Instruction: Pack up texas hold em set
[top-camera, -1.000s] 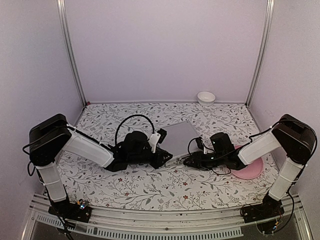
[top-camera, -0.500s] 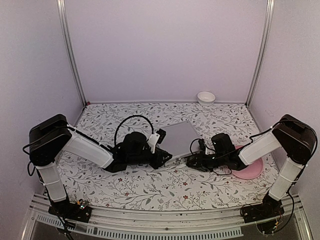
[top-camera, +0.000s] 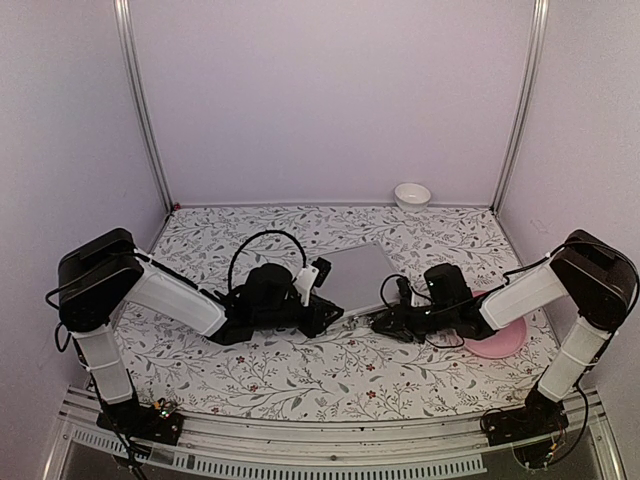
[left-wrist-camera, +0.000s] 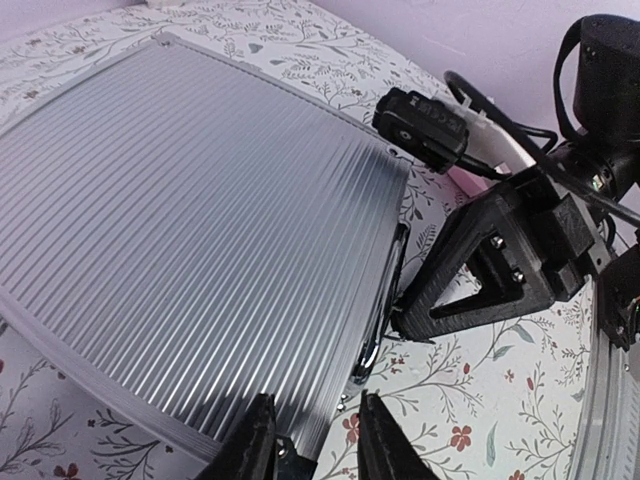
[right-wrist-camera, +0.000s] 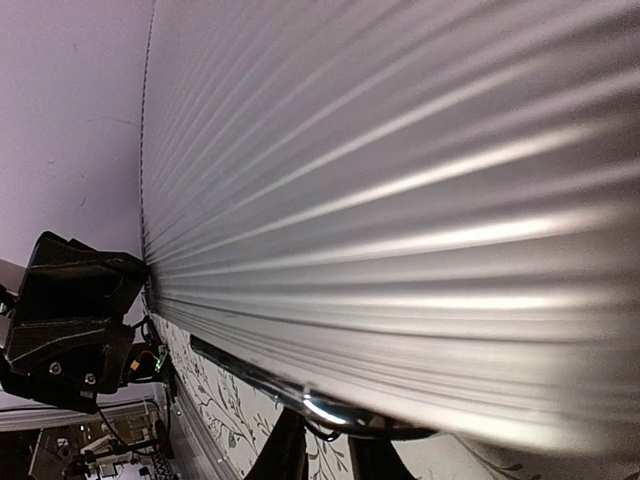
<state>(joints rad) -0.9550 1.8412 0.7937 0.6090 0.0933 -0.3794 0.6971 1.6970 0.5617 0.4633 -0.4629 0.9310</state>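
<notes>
The ribbed silver aluminium case (right-wrist-camera: 400, 200) is filling the frame; the right gripper (right-wrist-camera: 328, 445) is at its chrome metal handle (right-wrist-camera: 335, 415).

No legible text, label, brand or number; ribbed silver case (left-wrist-camera: 190, 220) unmarked.

Plain lilac walls (top-camera: 330, 100) are enclosing the space, with metal posts (top-camera: 143, 110) standing at the back corners. Soft, even light is falling on a table (top-camera: 300, 375) covered in a leafy, flowered cloth. A ribbed metal rail (top-camera: 330, 455) is running along its near edge.
</notes>
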